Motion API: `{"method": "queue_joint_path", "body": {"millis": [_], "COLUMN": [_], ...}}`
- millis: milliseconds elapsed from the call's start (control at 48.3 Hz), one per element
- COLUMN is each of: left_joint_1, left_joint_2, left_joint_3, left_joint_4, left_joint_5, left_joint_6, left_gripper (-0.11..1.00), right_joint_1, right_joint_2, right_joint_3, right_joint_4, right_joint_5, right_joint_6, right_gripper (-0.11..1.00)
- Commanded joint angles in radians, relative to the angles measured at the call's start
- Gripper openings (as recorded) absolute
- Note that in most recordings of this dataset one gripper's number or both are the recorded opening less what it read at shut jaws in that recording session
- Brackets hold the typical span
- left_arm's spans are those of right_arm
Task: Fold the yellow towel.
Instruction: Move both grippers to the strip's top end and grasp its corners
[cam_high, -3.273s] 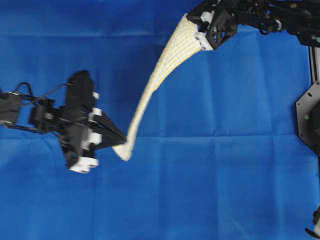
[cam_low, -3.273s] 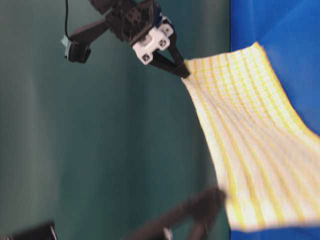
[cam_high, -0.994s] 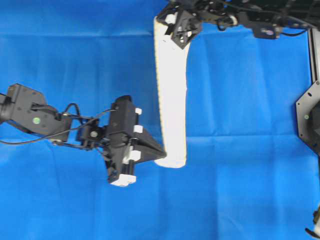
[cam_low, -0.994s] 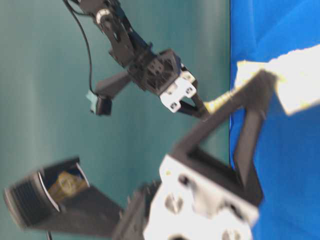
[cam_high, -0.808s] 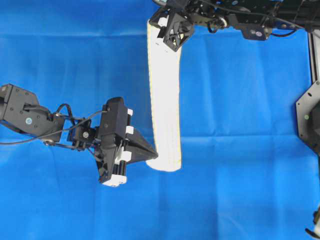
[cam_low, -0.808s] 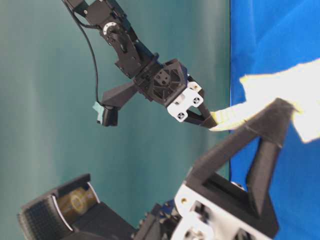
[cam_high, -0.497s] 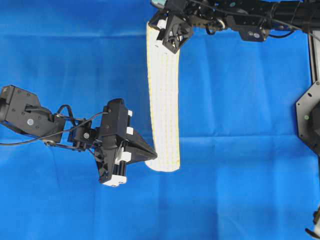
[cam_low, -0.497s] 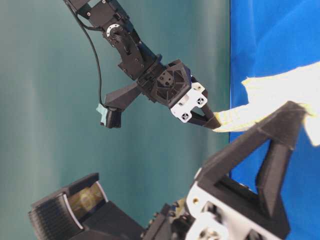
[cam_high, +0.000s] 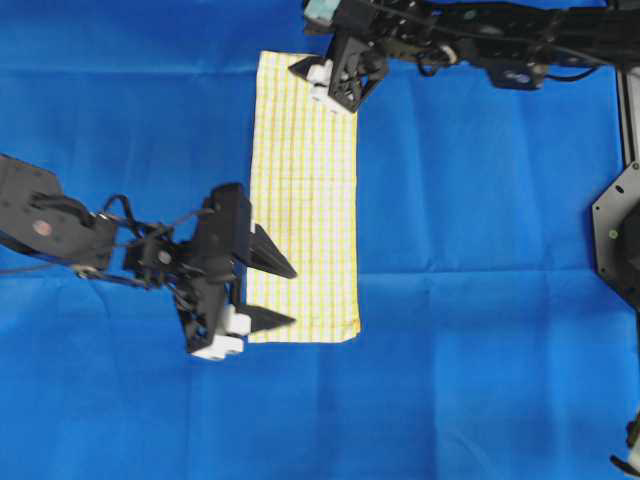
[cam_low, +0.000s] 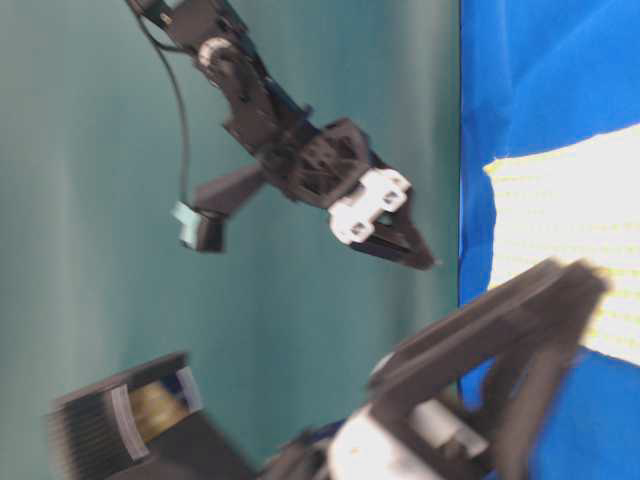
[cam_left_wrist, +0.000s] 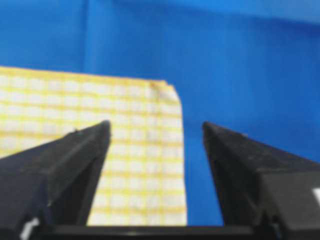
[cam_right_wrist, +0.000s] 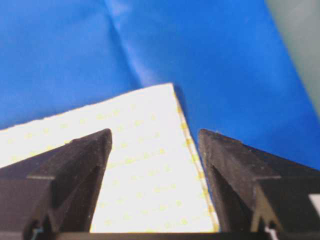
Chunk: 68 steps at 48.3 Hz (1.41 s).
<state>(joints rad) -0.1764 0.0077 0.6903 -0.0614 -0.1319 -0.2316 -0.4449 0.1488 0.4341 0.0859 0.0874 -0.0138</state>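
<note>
While the yellow towel (cam_high: 303, 195) lies flat, both arms' fingers (cam_left_wrist: 75, 165) (cam_right_wrist: 75, 170) stand spread above it, holding nothing.

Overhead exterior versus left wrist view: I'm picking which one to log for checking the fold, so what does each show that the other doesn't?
Only the overhead view shows the whole yellow towel lying flat as a long strip, the right gripper above its far end, and the left gripper from outside, at its near end.

Of the two, only the left wrist view shows one towel corner close up, framed between open fingers, with the check pattern and hem readable.

Both show the towel on the blue cloth and the left gripper open, holding nothing.
</note>
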Motion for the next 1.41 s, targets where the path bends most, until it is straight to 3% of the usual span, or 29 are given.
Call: {"method": "queue_joint_path", "body": {"millis": [0,207,331,476,642,953,1388], "left_joint_1": [0.028,0.130,0.201,0.259,0.308,0.347,0.594], "left_joint_2": [-0.084,-0.163,-0.179,-0.187,-0.189,-0.179,-0.005], "left_joint_3": [0.002,0.048,0.071,0.077,0.087,0.098,0.064], "left_joint_4": [0.003,0.008,0.009,0.009,0.011,0.011,0.011], "left_joint_5": [0.055,0.077,0.077,0.077,0.077,0.041,-0.110], "left_joint_6": [0.003,0.012,0.043,0.089,0.126,0.158,0.313], "left_gripper": [0.62,0.61,0.68,0.81,0.83,0.85,0.91], "right_joint_1": [0.002,0.002,0.015,0.075,0.140,0.158,-0.032], "right_joint_2": [-0.094,-0.255,-0.339,-0.423,-0.469,-0.445,-0.175], "right_joint_3": [0.021,0.163,0.255,0.354,0.413,0.411,0.282], "right_joint_4": [-0.003,0.000,0.002,0.008,0.026,0.031,0.040], "right_joint_5": [-0.003,-0.028,-0.064,-0.112,-0.144,-0.155,-0.156], "right_joint_6": [0.000,0.009,0.014,0.018,0.029,0.031,0.037], "right_gripper": [0.68,0.69,0.68,0.68,0.68,0.71,0.76]}}
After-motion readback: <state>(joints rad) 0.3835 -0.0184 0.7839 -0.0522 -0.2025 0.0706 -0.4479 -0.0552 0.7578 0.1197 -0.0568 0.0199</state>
